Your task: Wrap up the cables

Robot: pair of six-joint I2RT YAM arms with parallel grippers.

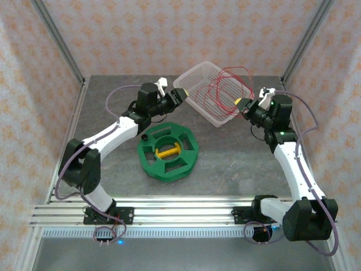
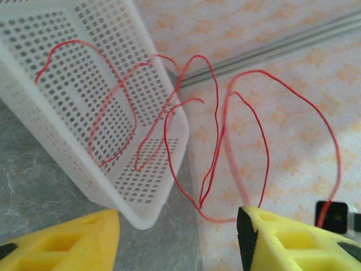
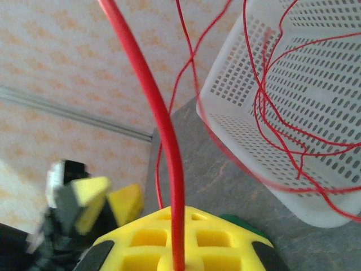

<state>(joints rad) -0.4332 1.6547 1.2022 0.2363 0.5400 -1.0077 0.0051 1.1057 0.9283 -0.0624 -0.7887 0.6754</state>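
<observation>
The cables (image 1: 228, 90) are one thin red wire in loose loops, hanging over and beside a tilted white mesh basket (image 1: 197, 79). My right gripper (image 1: 242, 104) is shut on the wire, which rises straight out of its closed yellow fingers (image 3: 180, 248). The loops (image 3: 163, 124) spread up and across the basket (image 3: 237, 96). My left gripper (image 1: 179, 97) is at the basket's left corner. Its jaws stand apart (image 2: 177, 237), with the basket's lower corner (image 2: 141, 217) just ahead of the gap. Red loops (image 2: 217, 141) hang ahead of its right finger.
A green spool (image 1: 183, 164) with a yellow core (image 1: 167, 151) lies flat on the grey table in front of the left arm; its edge shows in the right wrist view (image 3: 245, 224). Patterned walls and metal posts close in the table.
</observation>
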